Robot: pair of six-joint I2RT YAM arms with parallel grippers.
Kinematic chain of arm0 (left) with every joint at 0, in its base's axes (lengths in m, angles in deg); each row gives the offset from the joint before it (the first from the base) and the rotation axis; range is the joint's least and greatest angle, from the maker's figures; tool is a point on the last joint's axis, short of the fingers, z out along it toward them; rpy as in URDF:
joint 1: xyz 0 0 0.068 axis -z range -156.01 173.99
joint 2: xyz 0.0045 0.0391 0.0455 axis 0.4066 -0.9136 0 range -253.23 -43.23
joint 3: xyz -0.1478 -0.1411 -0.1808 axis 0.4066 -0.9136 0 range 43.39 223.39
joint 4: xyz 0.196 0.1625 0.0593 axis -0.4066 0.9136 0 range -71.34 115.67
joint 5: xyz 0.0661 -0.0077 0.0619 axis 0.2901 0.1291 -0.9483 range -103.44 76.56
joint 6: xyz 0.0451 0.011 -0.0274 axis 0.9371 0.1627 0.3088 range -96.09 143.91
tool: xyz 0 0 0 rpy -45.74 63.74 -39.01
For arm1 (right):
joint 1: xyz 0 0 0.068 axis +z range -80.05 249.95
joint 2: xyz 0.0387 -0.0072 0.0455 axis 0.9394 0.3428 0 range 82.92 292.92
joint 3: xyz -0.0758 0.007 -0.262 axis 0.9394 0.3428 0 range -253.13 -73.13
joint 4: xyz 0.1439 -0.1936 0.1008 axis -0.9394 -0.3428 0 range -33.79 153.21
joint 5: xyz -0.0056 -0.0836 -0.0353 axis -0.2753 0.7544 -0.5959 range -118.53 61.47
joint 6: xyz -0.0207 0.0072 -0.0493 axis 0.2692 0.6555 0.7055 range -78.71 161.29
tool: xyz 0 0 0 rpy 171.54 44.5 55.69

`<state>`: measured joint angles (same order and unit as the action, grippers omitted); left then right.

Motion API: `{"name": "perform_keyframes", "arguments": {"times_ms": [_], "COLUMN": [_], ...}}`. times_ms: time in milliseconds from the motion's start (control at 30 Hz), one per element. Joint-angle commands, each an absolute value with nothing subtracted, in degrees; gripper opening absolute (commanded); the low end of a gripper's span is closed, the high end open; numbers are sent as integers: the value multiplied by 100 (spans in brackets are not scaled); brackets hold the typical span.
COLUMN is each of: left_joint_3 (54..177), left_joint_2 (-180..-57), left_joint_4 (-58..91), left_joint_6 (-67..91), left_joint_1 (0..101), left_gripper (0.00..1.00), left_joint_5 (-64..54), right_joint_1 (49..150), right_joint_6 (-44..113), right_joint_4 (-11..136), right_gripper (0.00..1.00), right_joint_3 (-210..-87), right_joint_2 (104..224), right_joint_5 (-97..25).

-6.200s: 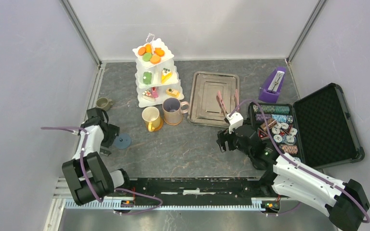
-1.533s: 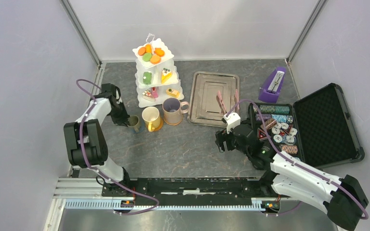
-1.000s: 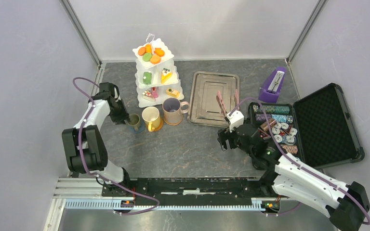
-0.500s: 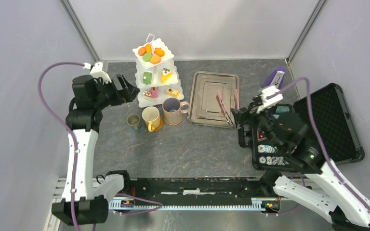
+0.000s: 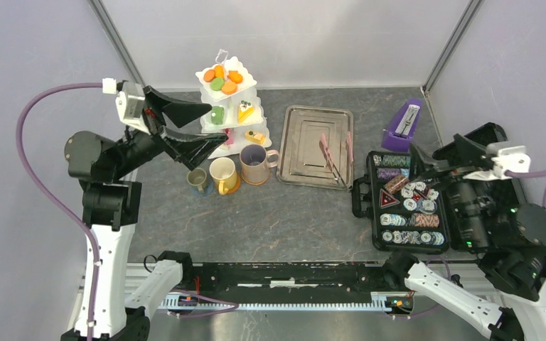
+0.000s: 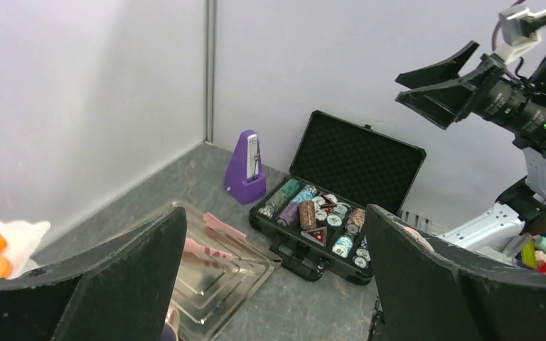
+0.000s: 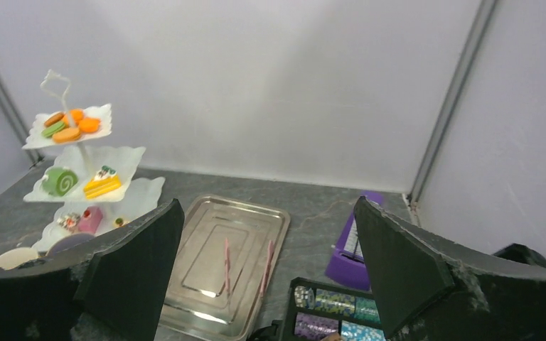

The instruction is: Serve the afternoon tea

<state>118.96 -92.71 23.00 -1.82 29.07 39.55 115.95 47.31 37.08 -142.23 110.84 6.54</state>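
The white three-tier stand (image 5: 229, 136) at the back of the table holds orange and green biscuits (image 5: 222, 78) on top and toy cakes below. In front of it stand a small green mug (image 5: 197, 180), a yellow mug (image 5: 222, 175) and a beige-lilac mug (image 5: 254, 164) in a row. My left gripper (image 5: 210, 124) hangs high beside the stand, open and empty. The right gripper (image 5: 434, 145) is raised above the chip case, jaws wide with nothing in them. The right wrist view shows the stand (image 7: 78, 163) at left, past my open gripper (image 7: 266, 234).
A steel tray (image 5: 306, 135) with pink tongs (image 5: 334, 160) lies right of the mugs. A purple metronome (image 5: 402, 126) stands at the back right. An open black case of poker chips (image 5: 426, 192) sits under the right arm. Grey walls close the table's sides and back.
The left gripper let go of the green mug beside the yellow one, opened and rose high. The right arm lifted from the table by the case, its jaws opening wide.
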Motion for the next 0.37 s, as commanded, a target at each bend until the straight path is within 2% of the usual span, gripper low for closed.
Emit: {"name": "perform_keyframes", "arguments": {"times_ms": [0,200,333], "left_joint_3": [12067,12123,12047], "left_joint_2": [-8977,-8777,-8876], "left_joint_4": [1509,2153,2012], "left_joint_6": [-546,-28,-175], "left_joint_1": [2935,2944,2944], "left_gripper": [100,100,100], "left_joint_5": [4270,3565,3569], "right_joint_1": [11583,11586,11583], "right_joint_6": [5135,5266,5415], "right_joint_4": [4230,4552,4842], "right_gripper": [98,98,98], "right_joint_3": [-14211,-13982,-13608], "right_joint_2": [10755,10571,10348], "right_joint_5": [1123,1223,1200]}}
